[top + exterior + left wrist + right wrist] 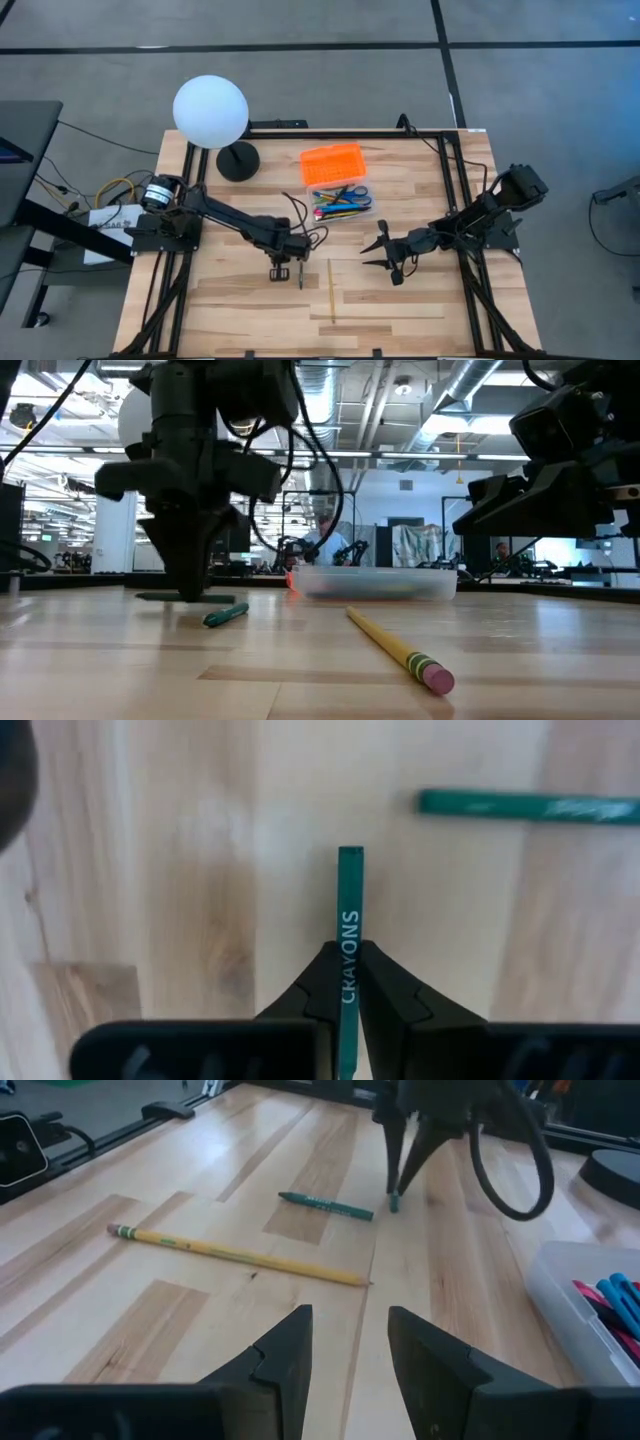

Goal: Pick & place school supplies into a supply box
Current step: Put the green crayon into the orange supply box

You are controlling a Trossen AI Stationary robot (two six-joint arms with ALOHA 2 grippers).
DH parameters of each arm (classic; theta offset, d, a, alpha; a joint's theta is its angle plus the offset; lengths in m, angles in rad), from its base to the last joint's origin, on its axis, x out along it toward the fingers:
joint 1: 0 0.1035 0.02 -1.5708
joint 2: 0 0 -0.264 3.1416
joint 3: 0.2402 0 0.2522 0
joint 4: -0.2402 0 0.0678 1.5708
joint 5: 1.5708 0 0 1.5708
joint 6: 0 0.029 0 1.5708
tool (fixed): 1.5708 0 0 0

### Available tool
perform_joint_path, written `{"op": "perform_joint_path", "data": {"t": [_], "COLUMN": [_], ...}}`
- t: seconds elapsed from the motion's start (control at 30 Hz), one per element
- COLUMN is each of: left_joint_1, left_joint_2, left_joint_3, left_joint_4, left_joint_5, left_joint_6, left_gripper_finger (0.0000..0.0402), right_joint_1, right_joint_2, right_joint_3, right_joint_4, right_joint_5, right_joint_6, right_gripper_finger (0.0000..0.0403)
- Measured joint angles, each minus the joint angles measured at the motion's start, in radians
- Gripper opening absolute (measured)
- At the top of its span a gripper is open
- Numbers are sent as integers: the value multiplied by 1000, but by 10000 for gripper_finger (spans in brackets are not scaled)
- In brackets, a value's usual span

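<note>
- The left pincer [349,982] is clamped tight on a green crayon [350,920], holding it level close to the tabletop [400,300].
- A second green crayon [325,1205] lies flat just beside it, and a yellow pencil [332,290] rests nearby.
- The right pincer [348,1342] hangs partly open with nothing in it, near the clear supply box [340,204].
- That box holds pens and blue-handled scissors [352,193]; its orange lid [332,163] lies touching its far side.
</note>
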Motion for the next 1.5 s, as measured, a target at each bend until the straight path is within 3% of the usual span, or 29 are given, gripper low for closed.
{"op": "perform_joint_path", "data": {"t": [0.2, 0.4, 0.57, 0.73, 1.0, 1.5], "left_joint_1": [-15, 1, 69, 178, 305, 337], "left_joint_2": [-1, -3, -5, -5, -5, 99], "left_joint_3": [57, 145, 186, 187, 183, 179], "left_joint_4": [9, 31, 169, 339, 389, 410], "left_joint_5": [-47, -255, -376, -334, -241, -226], "left_joint_6": [48, 141, 253, 313, 314, 383], "left_gripper_finger": [11, 18, 18, 18, 18, 20], "right_joint_1": [0, 0, 0, 0, 0, 0], "right_joint_2": [0, 0, 0, 0, 0, 0], "right_joint_3": [0, 0, 0, 0, 0, -1], "right_joint_4": [-3, -3, -3, -3, -5, -46], "right_joint_5": [0, 0, 0, 0, 0, 2], "right_joint_6": [0, 0, 0, 1, 6, 24], "right_gripper_finger": [127, 127, 127, 127, 127, 127]}}
